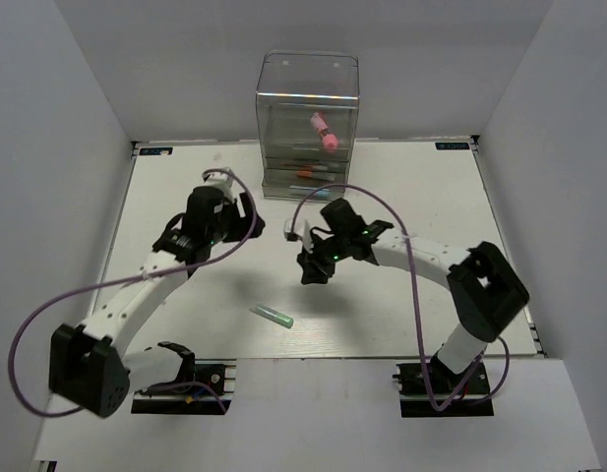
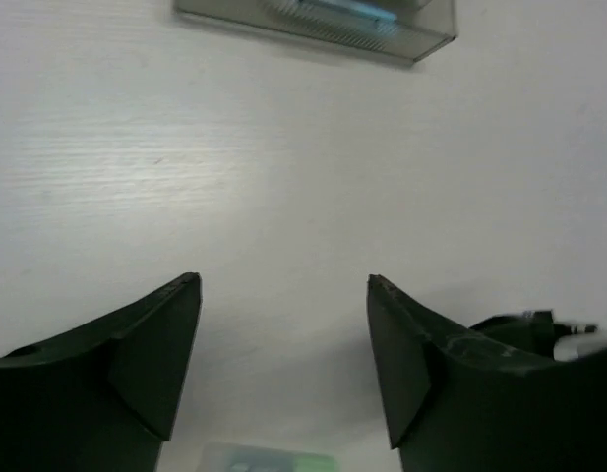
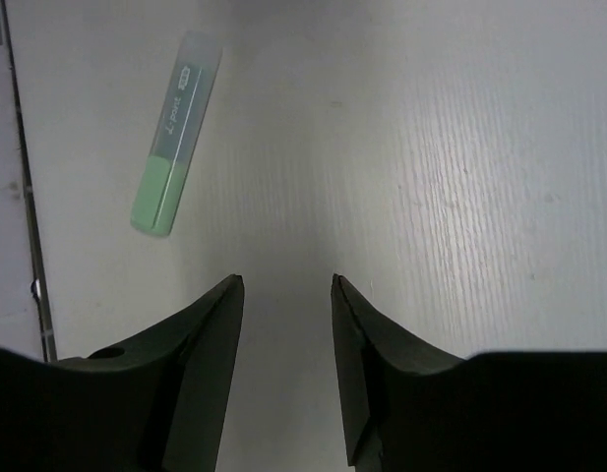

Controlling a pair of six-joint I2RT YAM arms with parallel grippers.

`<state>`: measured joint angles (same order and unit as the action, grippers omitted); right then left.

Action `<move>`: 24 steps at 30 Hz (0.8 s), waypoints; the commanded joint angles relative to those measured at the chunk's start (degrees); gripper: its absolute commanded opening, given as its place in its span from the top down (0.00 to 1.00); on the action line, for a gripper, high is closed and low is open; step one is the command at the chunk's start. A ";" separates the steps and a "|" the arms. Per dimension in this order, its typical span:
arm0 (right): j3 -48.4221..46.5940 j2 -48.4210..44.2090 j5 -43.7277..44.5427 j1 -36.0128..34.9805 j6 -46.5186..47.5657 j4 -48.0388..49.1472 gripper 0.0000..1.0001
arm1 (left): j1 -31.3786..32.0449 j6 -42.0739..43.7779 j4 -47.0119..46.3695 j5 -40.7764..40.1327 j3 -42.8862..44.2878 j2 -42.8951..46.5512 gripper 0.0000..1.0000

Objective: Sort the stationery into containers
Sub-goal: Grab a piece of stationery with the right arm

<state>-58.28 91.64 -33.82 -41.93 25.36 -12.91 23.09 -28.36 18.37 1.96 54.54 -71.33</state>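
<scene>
Marker (image 3: pixel 175 133) with label in right wrist view, pink cylinder (image 1: pixel 325 133) overhead only

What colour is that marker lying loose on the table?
The marker is pale green with a clear cap, clearest in the right wrist view.

From above and behind, down over the table (image 1: pixel 441 197); from each wrist, close above its surface. Shared with overhead: green-tipped marker (image 3: pixel 175 133) on right, organiser (image 2: pixel 313 20) on left.

Open tabletop (image 1: pixel 421 197) all round green-tipped marker (image 1: pixel 272 316); organiser (image 1: pixel 307 118) blocks far centre; right claw (image 3: pixel 283 282) hangs between them.
</scene>
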 commanded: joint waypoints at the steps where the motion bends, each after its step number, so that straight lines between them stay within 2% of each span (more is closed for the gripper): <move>1: -6.30 4.75 7.89 -4.90 -3.82 -4.49 0.52 | 0.11 11.40 4.31 -9.32 -7.15 10.55 0.16; 2: -7.80 5.56 8.24 -7.44 -4.44 -4.76 0.52 | 0.11 11.40 4.31 -12.12 -8.74 12.95 0.10; 3: -9.20 6.27 8.94 -8.24 -4.97 -5.63 0.51 | 0.11 11.40 4.31 -13.46 -11.80 15.23 0.07; 5: -11.32 9.87 8.95 -11.32 -6.73 -6.34 0.44 | 0.11 12.10 4.31 -15.75 -12.80 21.54 0.06; 12: -14.49 16.64 14.92 -18.96 -8.49 -7.30 0.42 | 0.11 11.57 5.27 -26.12 -14.55 34.13 0.02; 18: -14.40 17.70 19.05 -23.27 -9.10 -6.78 0.42 | 0.11 11.57 5.27 -26.83 -15.08 36.00 0.02; 24: -13.35 20.24 27.05 -25.48 -9.46 -6.52 0.41 | 0.11 11.04 5.27 -27.36 -14.55 36.00 0.02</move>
<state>-71.07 109.60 -11.99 -66.63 16.73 -19.29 23.18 -17.43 23.59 -24.05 40.07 -35.66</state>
